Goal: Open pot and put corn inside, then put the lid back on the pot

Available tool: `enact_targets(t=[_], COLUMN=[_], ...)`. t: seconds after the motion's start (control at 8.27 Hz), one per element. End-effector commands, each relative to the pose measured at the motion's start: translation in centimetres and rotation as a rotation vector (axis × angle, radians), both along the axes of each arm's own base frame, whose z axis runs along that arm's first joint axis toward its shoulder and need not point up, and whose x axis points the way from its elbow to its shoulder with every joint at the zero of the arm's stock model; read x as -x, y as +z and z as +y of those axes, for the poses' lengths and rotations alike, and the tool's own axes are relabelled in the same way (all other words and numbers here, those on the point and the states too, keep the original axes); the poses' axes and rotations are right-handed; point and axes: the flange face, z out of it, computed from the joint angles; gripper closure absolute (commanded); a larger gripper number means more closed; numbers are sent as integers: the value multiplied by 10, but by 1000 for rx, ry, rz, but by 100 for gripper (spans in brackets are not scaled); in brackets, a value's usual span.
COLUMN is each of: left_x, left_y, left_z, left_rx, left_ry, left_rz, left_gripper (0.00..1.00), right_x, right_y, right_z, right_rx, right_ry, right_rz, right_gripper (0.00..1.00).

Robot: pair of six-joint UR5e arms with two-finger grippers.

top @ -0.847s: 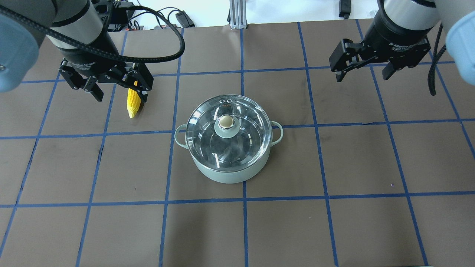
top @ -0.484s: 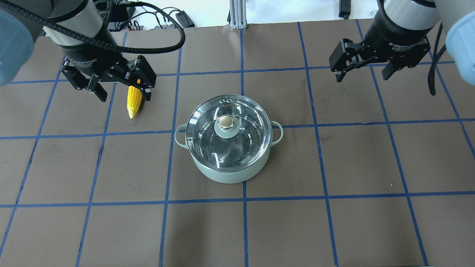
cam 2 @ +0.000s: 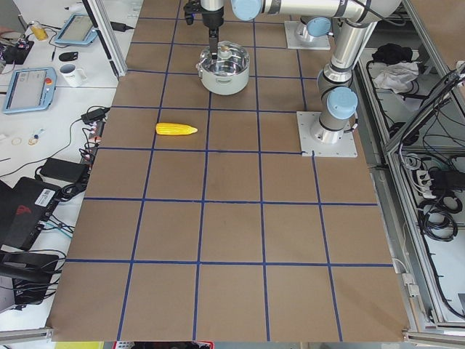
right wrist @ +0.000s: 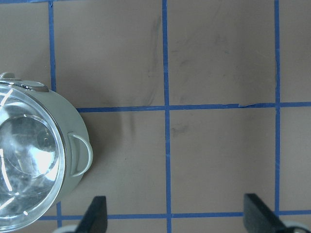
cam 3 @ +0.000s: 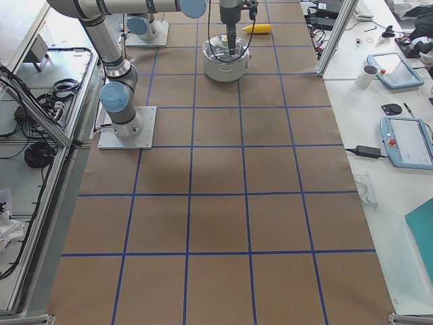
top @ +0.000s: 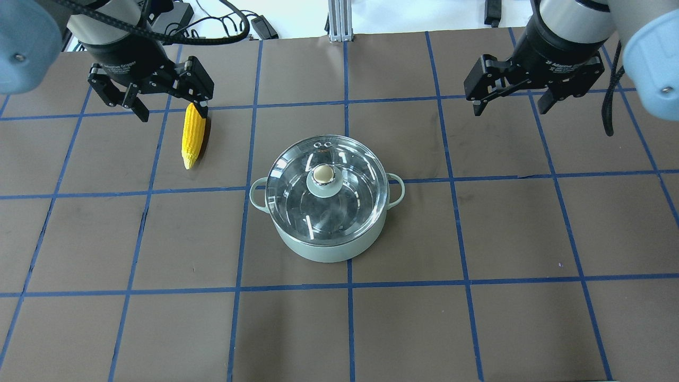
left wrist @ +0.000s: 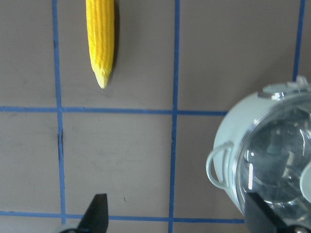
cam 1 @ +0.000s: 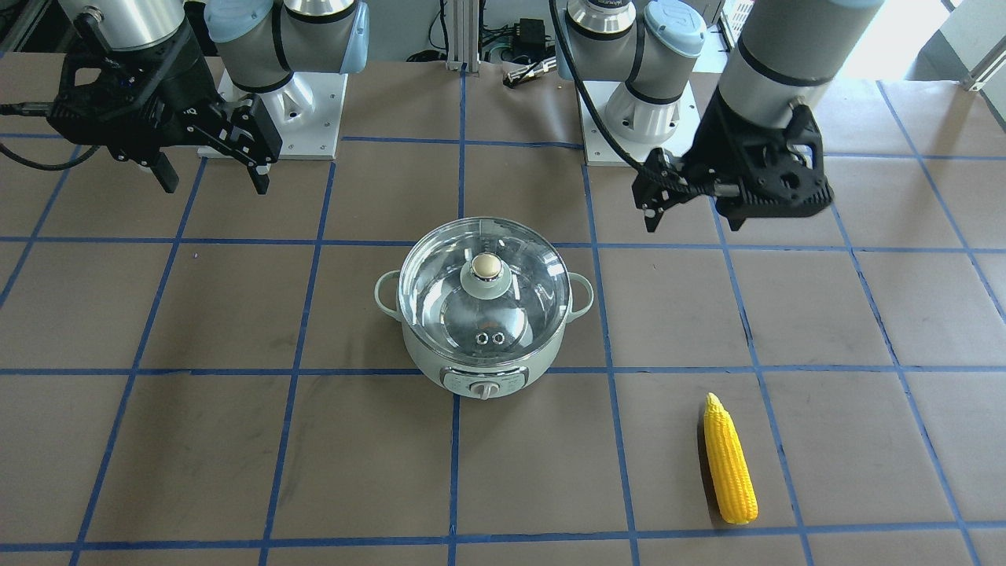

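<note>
Since the lid (top: 297,204) sits square on the pot (top: 329,253), nothing goes in until it comes off, so I judge opening to be the step in hand. The pot stands mid-table (top: 477,329), in front of my two bases. The corn (top: 192,139) lies flat to my left of it, nearer the edge across from me, its tip pointing back toward my own edge, well apart from the pot.

My left end effector (top: 172,112) hangs high over the table, on my side of the corn, jaws spread wide and holding nothing. My right end effector (top: 510,109) hangs off toward the right edge, likewise wide and empty.

To do this well I would centre one end effector over the knob (top: 322,174), a jaw on either side. I would come straight down, close below the knob's crown, then lift vertically so the glass rim clears the wall without dragging the pot. Bare table toward my right edge looks the best place to set the lid, out of the corn's path.

Overhead, my left finger (top: 200,98) overlaps the corn's blunt end. The front view shows the whole ear uncovered, and the dial (cam 1: 486,387), which the overhead view hides. The left wrist view catches the corn's tip beside the pot; the right wrist view shows pot and lid, no corn.
</note>
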Motion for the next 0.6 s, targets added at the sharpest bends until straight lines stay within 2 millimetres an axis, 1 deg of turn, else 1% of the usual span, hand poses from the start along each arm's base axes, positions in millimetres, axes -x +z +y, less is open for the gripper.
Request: enact_targets(t=[0.0,0.12,0.24,0.36,0.48], left_x=[-63,-70,-72,-74,-82], left_y=[-72,-116,-150,-177,-200], left_z=[-109,-139,-153,-164,-171], left_rx=[105,106,78,77,79], left_ry=[67,19,-21,-60,-58], left_rz=[-19,-25,-27,-26,-19], left_gripper=[0,0,0,0,0], right_x=[-21,-44,-87,-136,-183], right_y=[-15,-23,-32,-43,-64], right_z=[-15,-20,-20,-12,-10], right_rx=[2,-2,32,45,61], right_ry=[-25,-58,-49,-80,-127], right_rz=[-9,-16,-29,-48,-75], right_gripper=[0,0,0,0,0])
